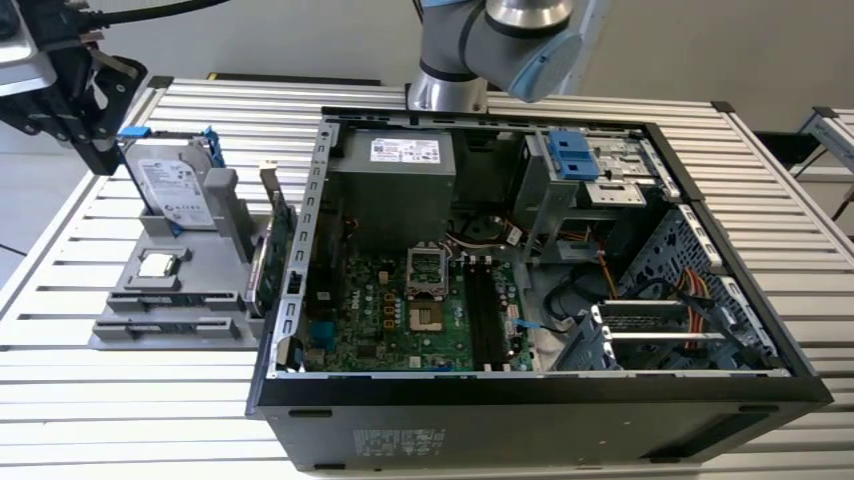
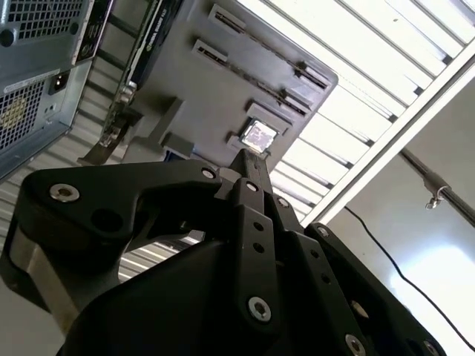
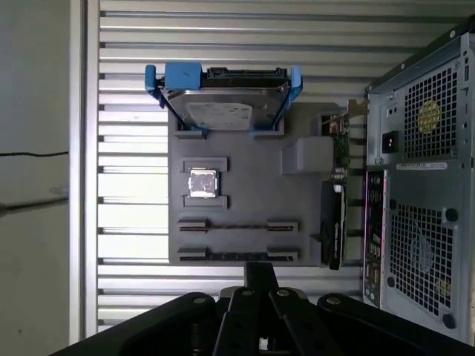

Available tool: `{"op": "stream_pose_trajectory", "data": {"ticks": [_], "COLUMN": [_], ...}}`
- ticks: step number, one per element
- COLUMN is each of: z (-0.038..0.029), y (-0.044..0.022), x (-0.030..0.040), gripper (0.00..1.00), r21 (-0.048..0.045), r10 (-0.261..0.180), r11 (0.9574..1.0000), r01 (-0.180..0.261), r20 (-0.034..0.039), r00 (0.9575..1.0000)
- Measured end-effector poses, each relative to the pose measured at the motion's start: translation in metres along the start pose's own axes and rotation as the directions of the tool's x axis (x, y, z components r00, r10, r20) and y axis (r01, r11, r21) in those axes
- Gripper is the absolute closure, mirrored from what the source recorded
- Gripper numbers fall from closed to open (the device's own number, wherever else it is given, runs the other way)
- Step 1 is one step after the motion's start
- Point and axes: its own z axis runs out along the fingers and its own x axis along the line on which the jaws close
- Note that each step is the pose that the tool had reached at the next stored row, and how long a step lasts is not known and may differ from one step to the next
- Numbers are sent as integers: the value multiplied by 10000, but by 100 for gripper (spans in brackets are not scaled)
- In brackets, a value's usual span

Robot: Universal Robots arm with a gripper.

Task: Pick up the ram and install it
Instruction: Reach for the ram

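1. Ram: apparently the thin dark strip standing edge-on in the grey holder's slot, along the holder edge farthest from the hard drive. It is too thin to confirm.
2. Gripper hangs over the bench near that edge, fingers closed together with nothing between them.
3. Handling (judged): a light, stiff, brittle board with fragile chips and contacts. Best held gently by its flat faces, mid-length on the upper edge.
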Motion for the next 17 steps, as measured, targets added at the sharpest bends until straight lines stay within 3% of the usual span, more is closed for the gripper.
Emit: {"op": "stream_pose_trajectory", "data": {"ticks": [17], "z": [1], "y": [-124], "x": [4], "gripper": [100], "r21": [3], "r10": [114], "r11": [9999], "r01": [-114], "r20": [6], "r00": [9999]}}
